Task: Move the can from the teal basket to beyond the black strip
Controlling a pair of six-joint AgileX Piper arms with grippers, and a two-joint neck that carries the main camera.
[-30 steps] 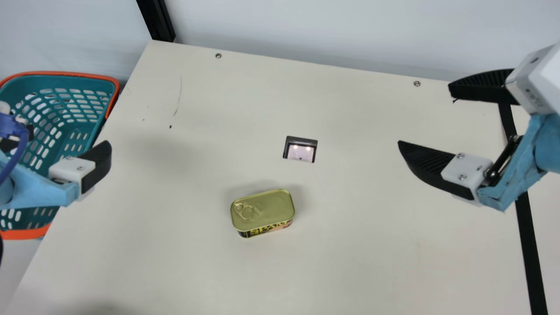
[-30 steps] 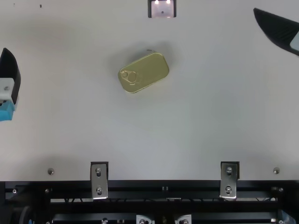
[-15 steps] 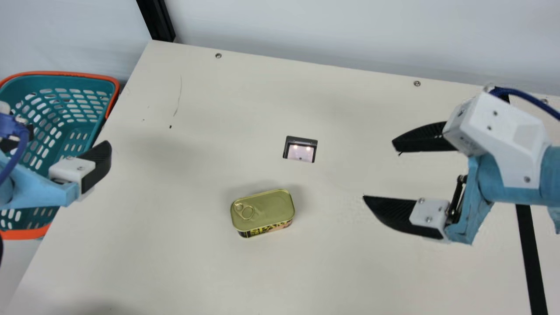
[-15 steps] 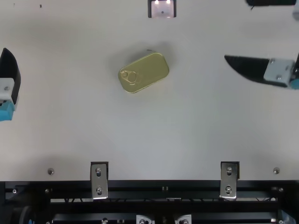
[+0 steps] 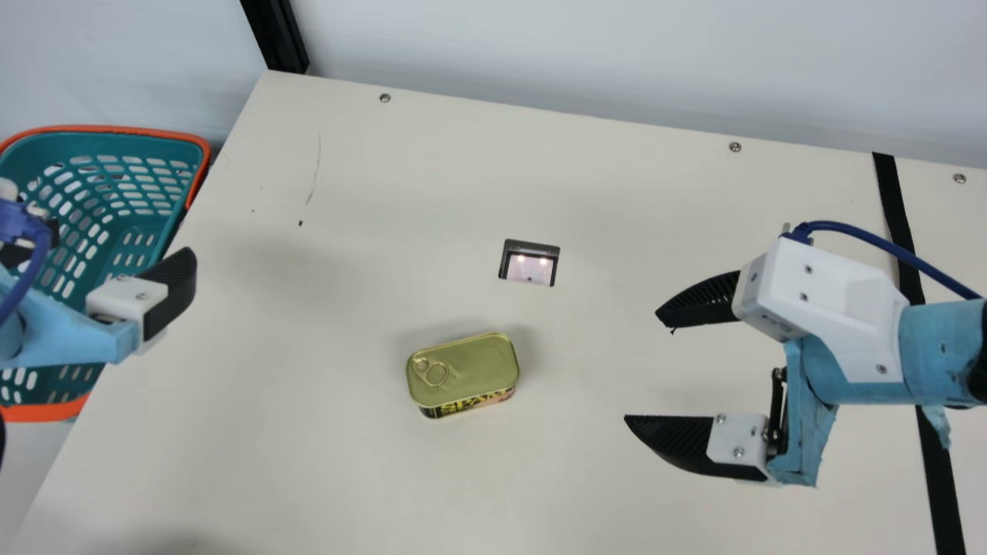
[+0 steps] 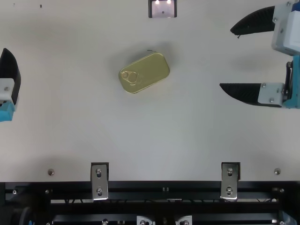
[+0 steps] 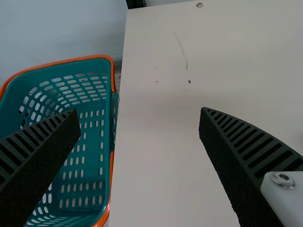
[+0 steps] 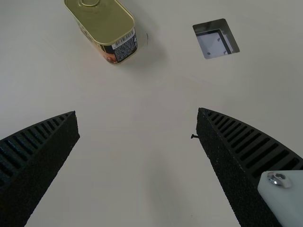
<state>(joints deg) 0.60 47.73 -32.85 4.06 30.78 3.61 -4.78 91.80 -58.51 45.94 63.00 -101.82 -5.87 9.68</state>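
In the main view we find the can (image 5: 464,371) lying flat on the cream table (image 5: 324,470), between the teal basket (image 5: 85,129) and the black strip (image 5: 941,482), so it is out of the basket but has yet to cross the strip. Our right gripper (image 5: 641,366) hangs beside it with jaws spread wide, pinching nothing, and we judge the step in hand to be lining up a grasp. In the top view the can's long sides slant a little to the fingers, so we would do well to turn the wrist slightly, bring one finger along each long side, lower until both sit well down the walls, and only then squeeze evenly; after that we should lift clear before swinging over the strip, and set the can down level. At the left edge there, one dark finger (image 6: 11,70) pokes in, cut off, so we can only suppose it is the left arm's. The left wrist view shows our left gripper (image 7: 139,110) with its jaws apart too and nothing between them, the basket beside it. In the right wrist view the can lies ahead of the parted fingers, near a square opening (image 8: 216,39) in the table. Counting up, we have one can, one basket, one strip, one opening and two grippers.
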